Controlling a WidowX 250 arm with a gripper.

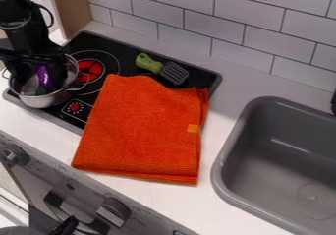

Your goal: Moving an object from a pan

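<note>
Gripper (39, 80): left of frame, arm in from upper left, pointing down into silver pot (38, 101). Fingers spread, one on each side of purple object (44, 75). Can't tell if either finger touches it.

Object sits inside the pot, with a bit of green at its lower end. Pot is on the left part of the black stovetop (134, 50), metal handles sticking out at the sides.

In the way: pot wall rings both object and fingers. Pot's right handle reaches toward the red-marked burner (90, 70). Wood panel (69, 5) stands upper left, near the arm.

Orange towel (141, 126): center, folded, lying partly over the stovetop and partly on the white counter (220, 81). Spatula (174, 73) with green handle is at upper center, lying slanted on the stovetop, slotted head just beside the towel's top edge.

Right side: gray sink (253, 112). White tile wall (197, 5) across the top. Lower left: oven front with knobs (114, 211), below counter edge.
</note>
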